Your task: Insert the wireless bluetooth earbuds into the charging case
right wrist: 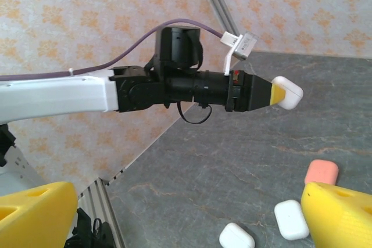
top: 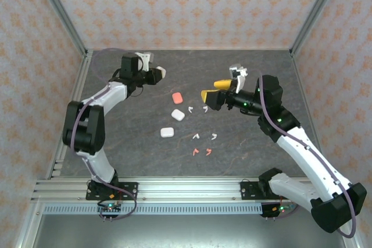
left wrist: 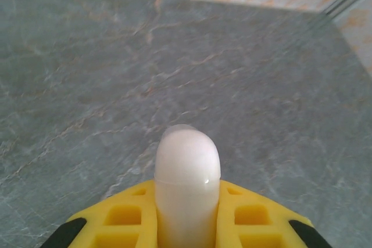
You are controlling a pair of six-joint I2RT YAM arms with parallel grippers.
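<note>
**A:** Start at the left. What's there?

**B:** Item one: the left arm (top: 87, 123), black and white, reaching towards the far left part of the grey marbled table (top: 250, 149). Its left gripper (right wrist: 278, 94) is clamped tight on the held white case (left wrist: 187, 172). The case's rounded end sticks out past the yellow fingers (left wrist: 93, 227), and it is carried off the surface.

**A:** Any other cases?

**B:** Three, lying on the table around the middle in a loose line running front to back. The near white case (top: 167, 132) is leftmost. The middle white case (top: 178, 115) is just beyond it. The pink case (top: 178, 97) is farthest back. They are near one another but not touching. I can't tell from here how their lids sit.

**A:** And the buds?

**B:** I count six, all tiny and hooked, loose on the table to the right of those three cases.
- **Far white earbuds** (top: 190, 109): two, beside the middle white case.
- **Near white earbuds** (top: 196, 136): two, right of the near white case.
- **Coral-pink earbuds** (top: 196, 152): two, close together, nearest the arm bases.

**A:** The right side?

**B:** Last item: the right arm (top: 302, 149), stretched in from the near right corner. Its right gripper (top: 213, 89) points left with its jaws spread wide and nothing between them. It hangs just right of the pink case and behind the far white earbuds, well apart from the left gripper.
</note>
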